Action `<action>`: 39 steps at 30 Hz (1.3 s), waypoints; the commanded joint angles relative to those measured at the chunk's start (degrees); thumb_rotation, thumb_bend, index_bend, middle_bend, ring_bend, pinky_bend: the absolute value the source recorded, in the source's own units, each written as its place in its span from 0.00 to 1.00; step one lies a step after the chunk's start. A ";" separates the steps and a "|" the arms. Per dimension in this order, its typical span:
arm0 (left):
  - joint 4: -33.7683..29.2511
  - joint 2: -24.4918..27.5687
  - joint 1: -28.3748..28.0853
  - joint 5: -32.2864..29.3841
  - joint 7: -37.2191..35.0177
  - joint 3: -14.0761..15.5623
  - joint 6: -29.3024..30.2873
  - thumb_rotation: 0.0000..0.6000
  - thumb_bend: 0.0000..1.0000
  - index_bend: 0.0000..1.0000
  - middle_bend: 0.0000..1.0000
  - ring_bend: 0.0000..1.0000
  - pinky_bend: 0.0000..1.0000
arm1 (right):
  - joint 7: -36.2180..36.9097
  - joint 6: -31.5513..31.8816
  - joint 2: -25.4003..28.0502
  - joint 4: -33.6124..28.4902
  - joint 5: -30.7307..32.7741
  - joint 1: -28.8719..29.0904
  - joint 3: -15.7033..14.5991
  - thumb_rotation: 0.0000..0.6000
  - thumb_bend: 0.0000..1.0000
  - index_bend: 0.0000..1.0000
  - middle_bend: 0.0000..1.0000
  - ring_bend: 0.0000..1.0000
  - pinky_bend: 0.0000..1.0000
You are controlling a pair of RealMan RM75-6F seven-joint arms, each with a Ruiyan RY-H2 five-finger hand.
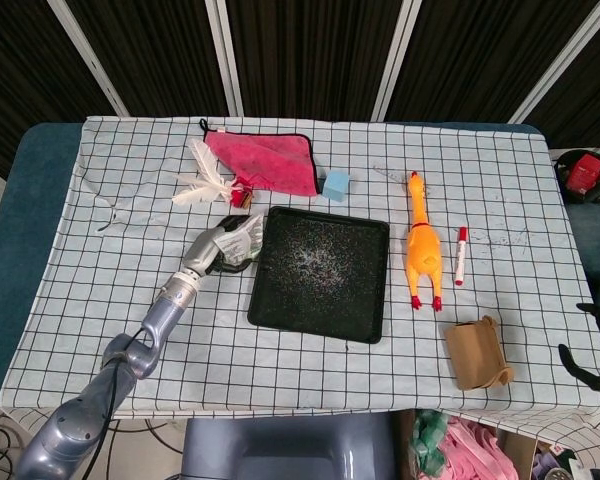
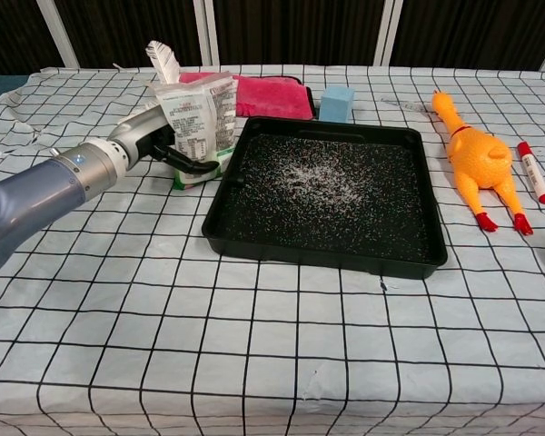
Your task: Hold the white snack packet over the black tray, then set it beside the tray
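Silver-grey, the left hand (image 2: 168, 145) is clamped on the white packet (image 2: 200, 113), holding it upright just off the left rim of the black tray (image 2: 254, 238). From the chest view the packet's printed face shows, with its right edge meeting the tray's far-left corner area; whether it touches the rim cannot be told. The packet's green bottom edge shows under the hand against the checked cloth (image 2: 254, 345). Behind the packet sit a white feather (image 1: 205, 175) and a pink towel (image 1: 265, 160). A blue block (image 1: 335, 184) stands just beyond the tray. Right of the tray lie a rubber chicken (image 1: 421, 245), a red marker (image 1: 460, 255) and a brown holder (image 1: 477, 352). The right hand (image 1: 592, 355) hangs off the table's right edge; its fingers' state cannot be told.
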 commanded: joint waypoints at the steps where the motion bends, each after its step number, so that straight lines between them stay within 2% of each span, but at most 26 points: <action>1: -1.10 0.90 0.69 -0.20 -0.01 -0.42 1.60 1.00 0.30 0.14 0.15 0.05 0.17 | -0.07 0.07 -0.02 0.02 -0.05 -0.01 -0.01 1.00 0.23 0.29 0.09 0.14 0.26; 5: -3.09 2.93 1.58 -0.05 1.02 -0.41 3.04 1.00 0.30 0.12 0.11 0.03 0.15 | -0.16 0.17 -0.07 0.03 -0.08 -0.03 0.01 1.00 0.23 0.29 0.09 0.14 0.26; 9: -6.92 7.41 3.10 2.41 4.41 2.36 3.93 1.00 0.30 0.11 0.10 0.02 0.13 | -0.28 0.14 -0.10 0.05 -0.11 0.00 -0.02 1.00 0.23 0.29 0.09 0.14 0.26; 13: -15.12 14.22 5.74 4.02 8.83 4.32 6.82 1.00 0.30 0.11 0.10 0.02 0.13 | -0.39 0.17 -0.13 0.06 -0.29 0.03 -0.07 1.00 0.23 0.29 0.09 0.14 0.26; 20: -31.71 24.60 7.99 4.79 13.72 5.36 9.04 1.00 0.30 0.11 0.10 0.02 0.12 | -0.89 0.40 -0.20 0.03 -0.69 0.05 -0.21 1.00 0.23 0.30 0.09 0.14 0.25; 23: -37.20 27.48 8.07 4.99 16.32 5.37 9.15 1.00 0.30 0.11 0.10 0.02 0.12 | -0.91 0.65 -0.18 0.01 -0.68 -0.05 -0.15 1.00 0.23 0.30 0.09 0.14 0.25; 29: -44.36 30.88 9.07 4.08 21.99 4.11 10.89 1.00 0.30 0.10 0.11 0.02 0.12 | -1.03 0.74 -0.16 0.08 -0.96 -0.07 -0.27 1.00 0.23 0.30 0.09 0.14 0.25; 34: -50.45 34.45 11.90 2.38 30.54 3.10 14.55 1.00 0.30 0.10 0.11 0.02 0.12 | -0.78 0.61 -0.13 0.12 -0.90 -0.05 -0.26 1.00 0.23 0.30 0.09 0.14 0.25; 39: -59.32 40.81 16.28 -0.02 41.90 3.41 18.09 1.00 0.30 0.11 0.11 0.02 0.12 | -0.79 0.61 -0.12 0.13 -0.91 -0.06 -0.26 1.00 0.23 0.30 0.09 0.14 0.25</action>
